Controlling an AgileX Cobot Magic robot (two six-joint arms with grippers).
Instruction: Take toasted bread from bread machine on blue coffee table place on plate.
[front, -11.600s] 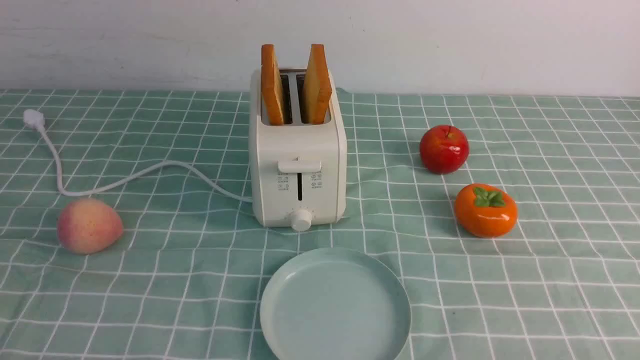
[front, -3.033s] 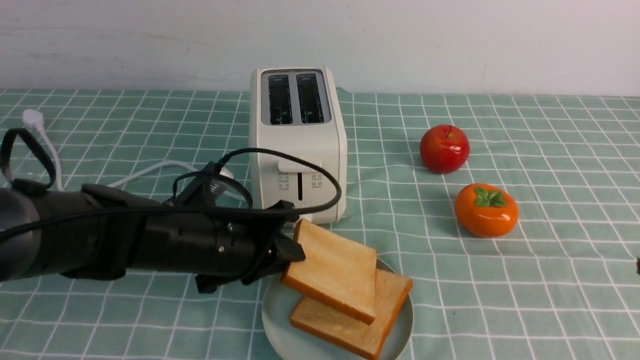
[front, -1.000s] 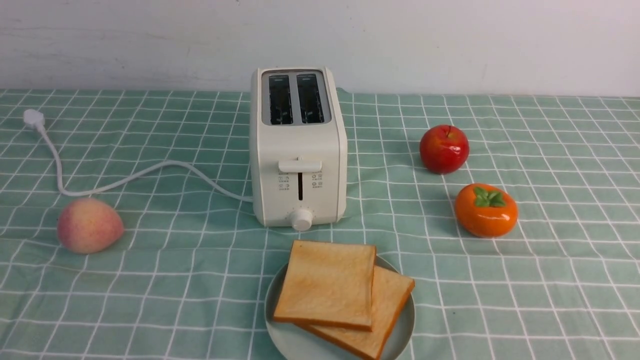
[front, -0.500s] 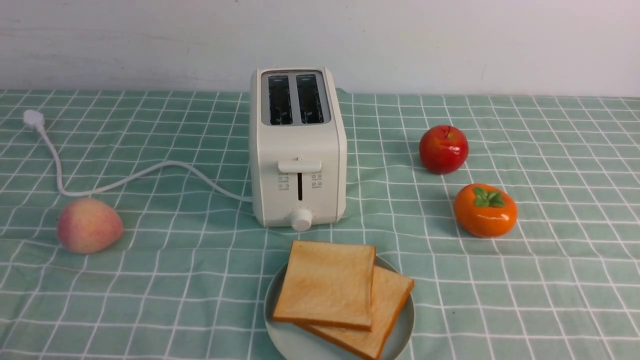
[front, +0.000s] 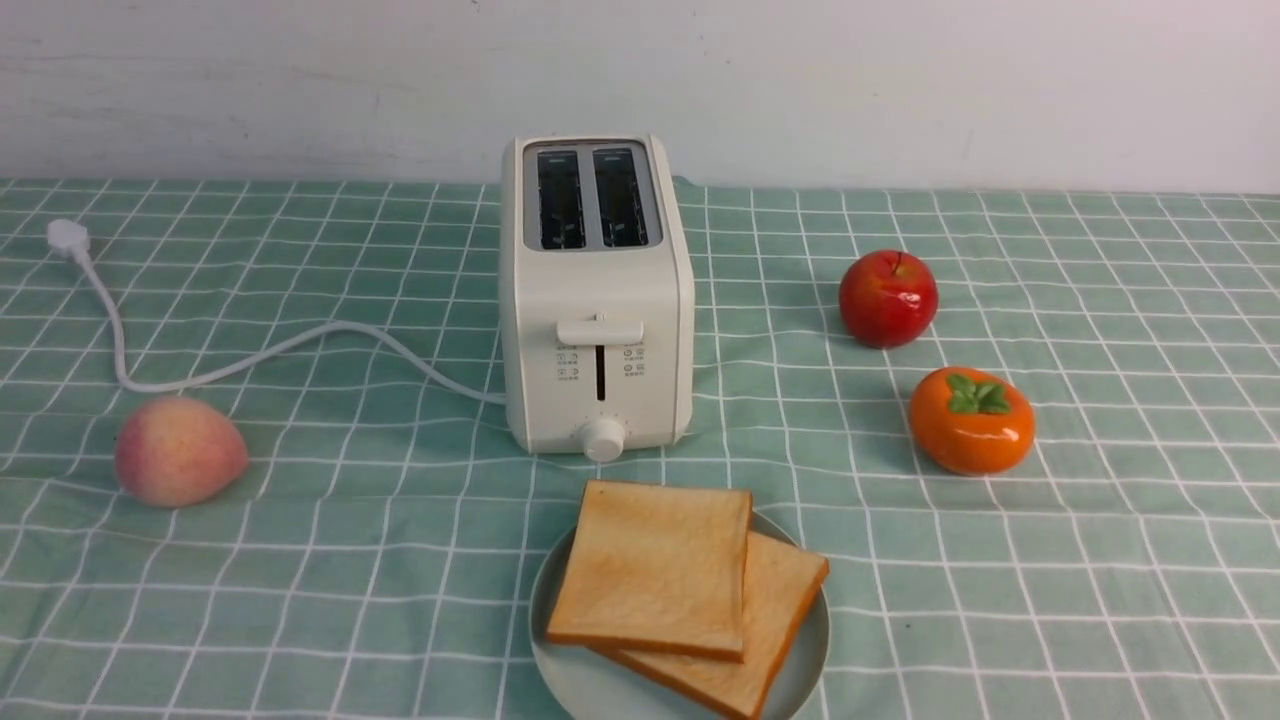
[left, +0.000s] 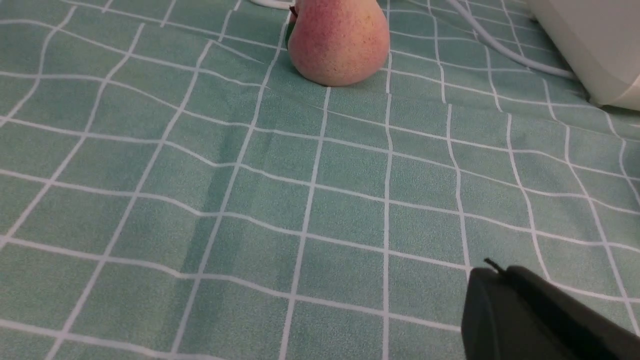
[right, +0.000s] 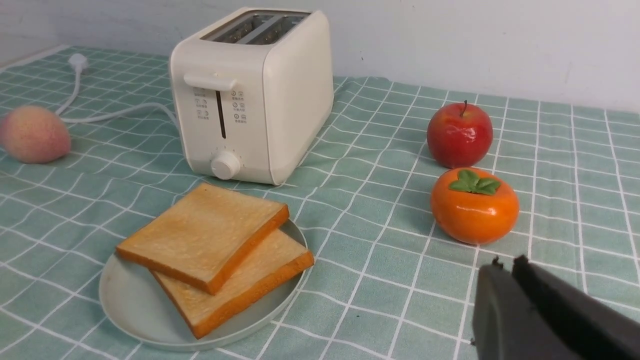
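Front view, two toasted bread (front: 650, 570) slices, one plate (front: 562, 672), three fruits

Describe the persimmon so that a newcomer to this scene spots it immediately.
Start at the white toaster in the middle of the checked table. Two round fruits sit to its right; the persimmon is the nearer one. Unlike the red apple, it is orange, squat, with green leaves on top.

toasted bread (front: 650, 565): 2 | bread machine (front: 597, 300): 1 | plate (front: 580, 680): 1 | apple (front: 888, 298): 1 | persimmon (front: 971, 420): 1 | peach (front: 179, 451): 1
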